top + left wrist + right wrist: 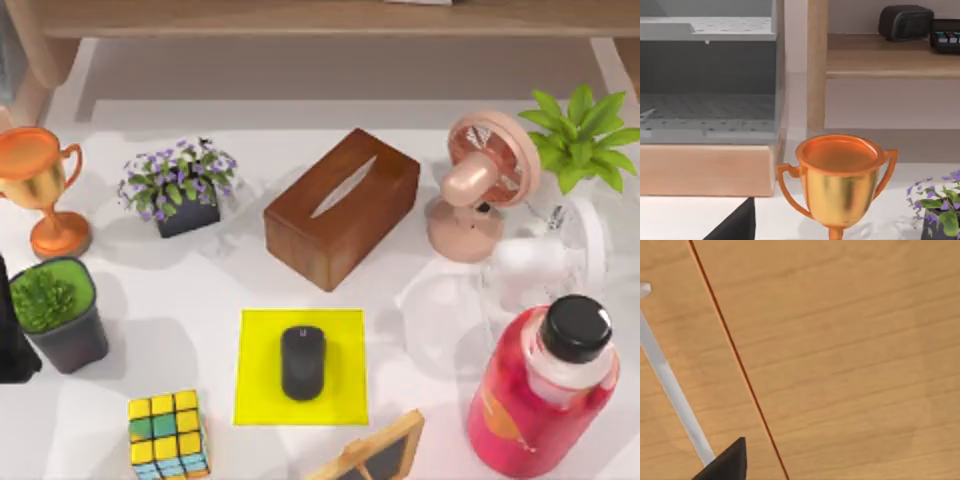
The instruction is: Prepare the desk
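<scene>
Lots cut off here. In the top view the frame (375,455) and cube (168,434) run off the bottom edge, and the red bottle (540,395) just keeps its base in view there. A black shape (15,335) at the left edge is too cropped to identify. Ahead of the left end effector, the trophy (837,182) loses its stem. Shelf gadgets (920,25) are too small to read.

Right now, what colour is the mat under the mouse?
Yellow: the mat, clearest in the top view.

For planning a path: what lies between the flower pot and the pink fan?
In the top view, the brown tissue box lies between the flower pot and the pink fan, on the desk.
</scene>
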Tool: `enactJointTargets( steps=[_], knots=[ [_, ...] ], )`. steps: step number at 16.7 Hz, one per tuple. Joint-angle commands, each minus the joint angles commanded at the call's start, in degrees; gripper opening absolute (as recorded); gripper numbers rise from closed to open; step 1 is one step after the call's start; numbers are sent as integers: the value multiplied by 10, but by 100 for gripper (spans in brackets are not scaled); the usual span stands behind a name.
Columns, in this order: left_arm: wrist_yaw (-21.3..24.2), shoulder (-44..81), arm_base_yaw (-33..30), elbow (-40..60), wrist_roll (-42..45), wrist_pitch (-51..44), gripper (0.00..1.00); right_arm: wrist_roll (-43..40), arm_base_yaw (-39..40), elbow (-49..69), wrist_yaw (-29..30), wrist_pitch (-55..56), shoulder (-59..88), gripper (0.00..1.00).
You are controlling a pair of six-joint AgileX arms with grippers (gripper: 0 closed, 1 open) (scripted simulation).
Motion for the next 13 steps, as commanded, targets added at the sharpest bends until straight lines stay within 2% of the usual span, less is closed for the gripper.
enactJointTargets(
  steps=[5,13],
  knots=[
    [0,0,0,0,0,0,100,188,52,-114,58,-134,-261,100],
    [0,0,0,0,0,0,100,502,139,-360,136,-353,-733,100]
  ],
)
